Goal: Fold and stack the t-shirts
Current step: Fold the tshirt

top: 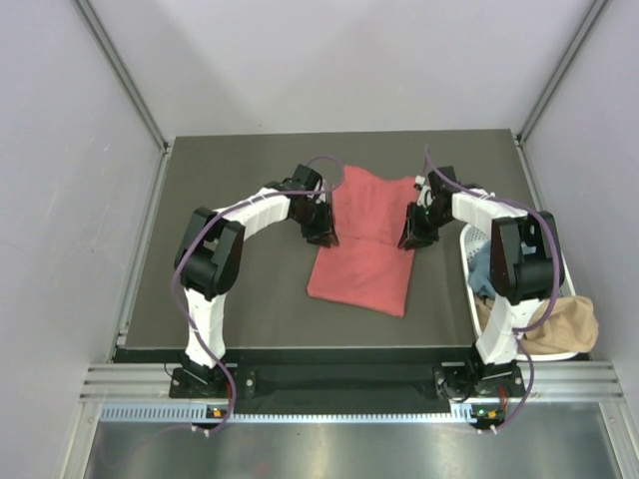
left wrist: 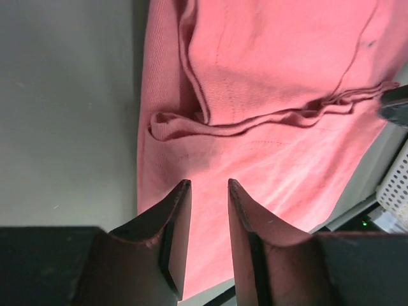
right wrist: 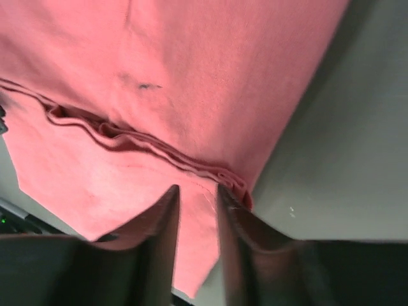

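Observation:
A coral-red t-shirt [top: 364,239] lies flat in the middle of the dark table, with a fold line across its middle. My left gripper [top: 324,238] is open at the shirt's left edge, by the fold; in the left wrist view the gripper [left wrist: 209,185] hovers over the red cloth [left wrist: 280,83]. My right gripper [top: 407,239] is open at the shirt's right edge; in the right wrist view the gripper [right wrist: 197,190] sits just before the bunched fold [right wrist: 159,150]. A blue shirt [top: 481,271] and a tan shirt [top: 564,324] lie in the basket.
A white slotted basket [top: 467,242] stands at the table's right edge, next to my right arm. The tan cloth hangs over its right rim. The table's front edge runs just behind the arm bases.

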Motion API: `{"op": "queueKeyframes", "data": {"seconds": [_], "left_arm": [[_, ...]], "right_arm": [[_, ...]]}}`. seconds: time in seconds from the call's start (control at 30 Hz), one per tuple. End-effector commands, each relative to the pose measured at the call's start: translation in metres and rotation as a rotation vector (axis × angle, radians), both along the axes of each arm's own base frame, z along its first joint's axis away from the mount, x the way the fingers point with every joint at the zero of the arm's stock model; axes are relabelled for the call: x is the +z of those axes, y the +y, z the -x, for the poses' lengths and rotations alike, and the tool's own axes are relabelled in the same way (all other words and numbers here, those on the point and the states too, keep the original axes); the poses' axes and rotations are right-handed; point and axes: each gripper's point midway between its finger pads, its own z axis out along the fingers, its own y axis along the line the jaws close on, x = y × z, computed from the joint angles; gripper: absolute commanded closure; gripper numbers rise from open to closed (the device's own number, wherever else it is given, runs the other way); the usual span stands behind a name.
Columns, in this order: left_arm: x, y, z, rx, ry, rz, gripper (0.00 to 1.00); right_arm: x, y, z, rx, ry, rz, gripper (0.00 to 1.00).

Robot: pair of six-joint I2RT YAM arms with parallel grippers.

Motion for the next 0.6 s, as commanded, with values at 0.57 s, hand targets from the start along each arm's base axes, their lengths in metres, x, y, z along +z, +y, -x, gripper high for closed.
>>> {"op": "queueKeyframes", "data": {"seconds": [0.57], "left_arm": [[0.012, 0.044, 0.110, -0.022, 0.078, 0.056, 0.68]], "right_arm": [[0.035, 0.070, 0.087, 0.115, -0.036, -0.196, 0.69]]}}
